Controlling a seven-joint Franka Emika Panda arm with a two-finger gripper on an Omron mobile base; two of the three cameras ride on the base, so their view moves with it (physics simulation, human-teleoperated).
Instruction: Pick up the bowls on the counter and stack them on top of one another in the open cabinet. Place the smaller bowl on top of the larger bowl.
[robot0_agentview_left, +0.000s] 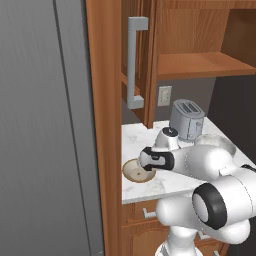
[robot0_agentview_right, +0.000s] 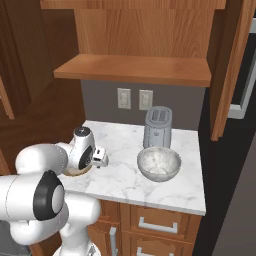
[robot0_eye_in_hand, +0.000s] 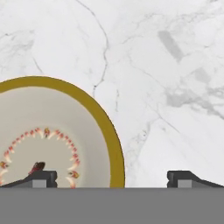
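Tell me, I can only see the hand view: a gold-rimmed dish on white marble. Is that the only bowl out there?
Observer: No. A second, larger bowl sits further right on the counter, in front of a grey toaster.
Operator: Where are they meant to go?
Observer: Into the open cabinet above the counter. It has a wooden shelf, and neither bowl is on it yet.
Operator: And where is my dish?
Observer: The smaller bowl lies near the counter's front left corner, partly hidden by the arm's wrist.

Kitchen: marble counter (robot0_agentview_right: 125, 180), toaster (robot0_agentview_right: 158, 127), wall cabinet (robot0_agentview_right: 132, 69).
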